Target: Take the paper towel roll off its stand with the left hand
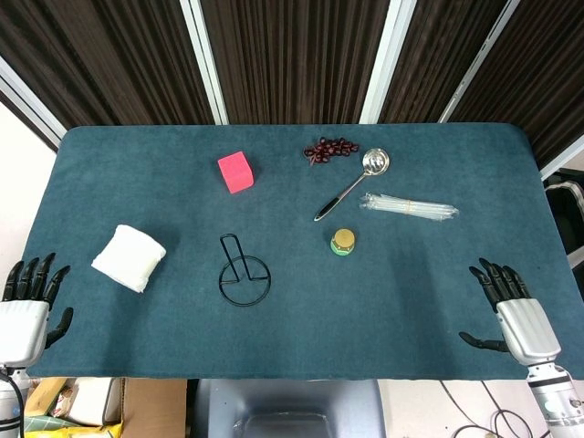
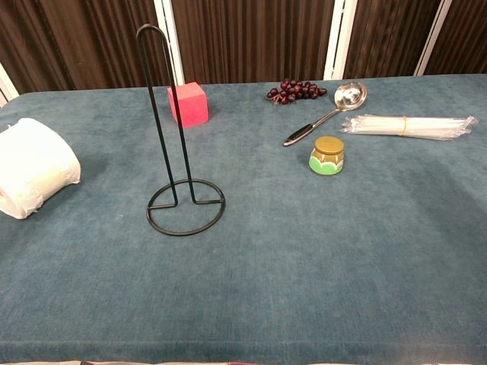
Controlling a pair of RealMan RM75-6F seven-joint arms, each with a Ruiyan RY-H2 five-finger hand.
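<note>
The white paper towel roll (image 1: pixel 129 258) lies on its side on the blue table, left of the stand; the chest view shows the roll (image 2: pixel 34 167) at the left edge. The black wire stand (image 1: pixel 243 275) stands bare and upright, its tall loop (image 2: pixel 162 122) rising from a ring base. My left hand (image 1: pixel 26 308) hangs at the table's front left corner, fingers spread, holding nothing, well clear of the roll. Off the front right edge my right hand (image 1: pixel 513 313) is likewise spread and empty. Neither hand appears in the chest view.
A pink cube (image 1: pixel 235 172) sits behind the stand. Dark grapes (image 1: pixel 329 149), a metal ladle (image 1: pixel 353 182), a bundle of clear straws (image 1: pixel 409 207) and a small green jar with a gold lid (image 1: pixel 343 242) occupy the right half.
</note>
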